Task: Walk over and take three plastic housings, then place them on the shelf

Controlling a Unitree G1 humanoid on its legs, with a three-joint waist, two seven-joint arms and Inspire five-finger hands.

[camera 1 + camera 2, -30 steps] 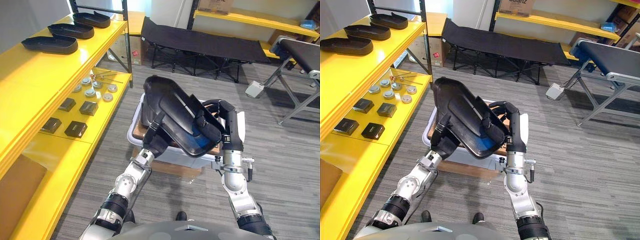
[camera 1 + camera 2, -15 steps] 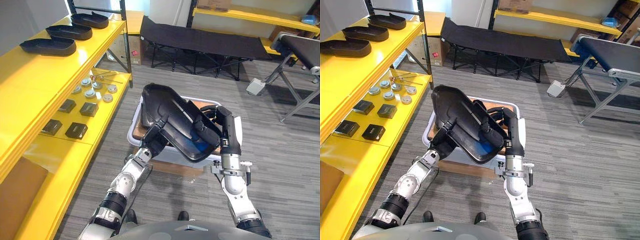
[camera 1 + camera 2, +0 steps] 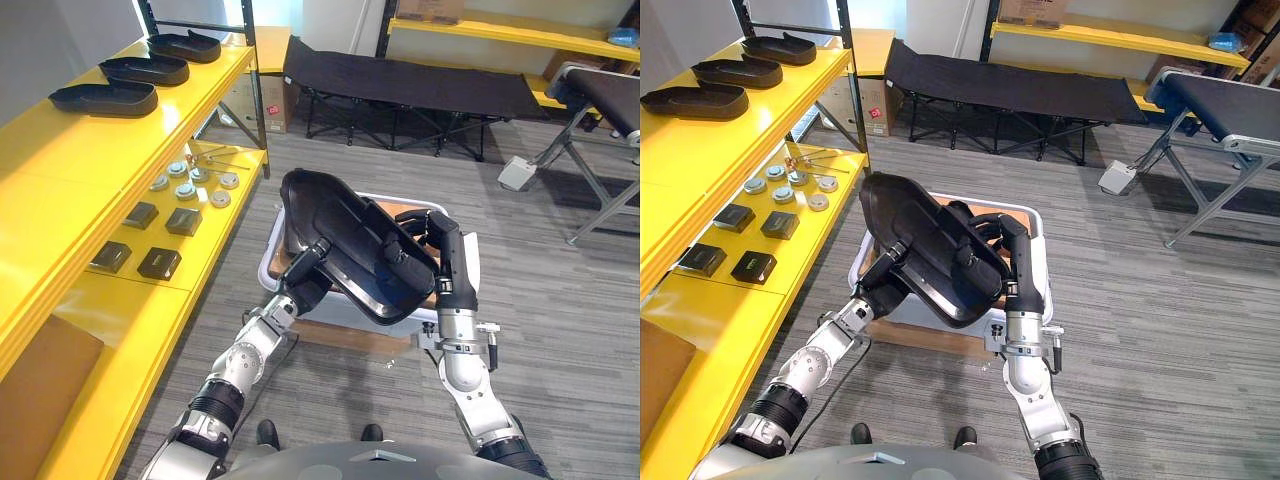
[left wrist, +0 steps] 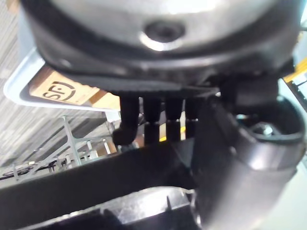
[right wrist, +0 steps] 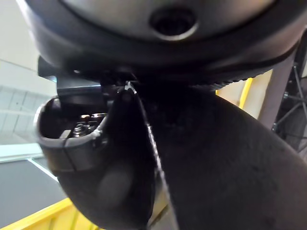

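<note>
The plastic housing (image 3: 355,235) is held between both hands above the white bin (image 3: 272,262). Compared with a second ago, it has been brought a little lower and laid flatter, its broad face tipped less steeply. The whole view has also shifted slightly, which is put down to the camera and not to the surroundings.

The left hand (image 3: 312,262) is closed on the housing's near lower edge. In its wrist view the fingers (image 4: 151,115) are seen reaching down onto the dark rim, with the thumb set against it. The right hand (image 3: 443,245) is clamped on the opposite edge, its fingers hooked over the rim. The bin lies directly beneath both hands, and contact between housing and bin cannot be confirmed.

The yellow shelf (image 3: 60,150) stands well apart, out past the left hand, and three more housings (image 3: 103,97) are already lined up on its top level. It is judged that the carry to the shelf has not yet been begun. The part is secured, but a turn toward the left hand's side and a walk are required.
</note>
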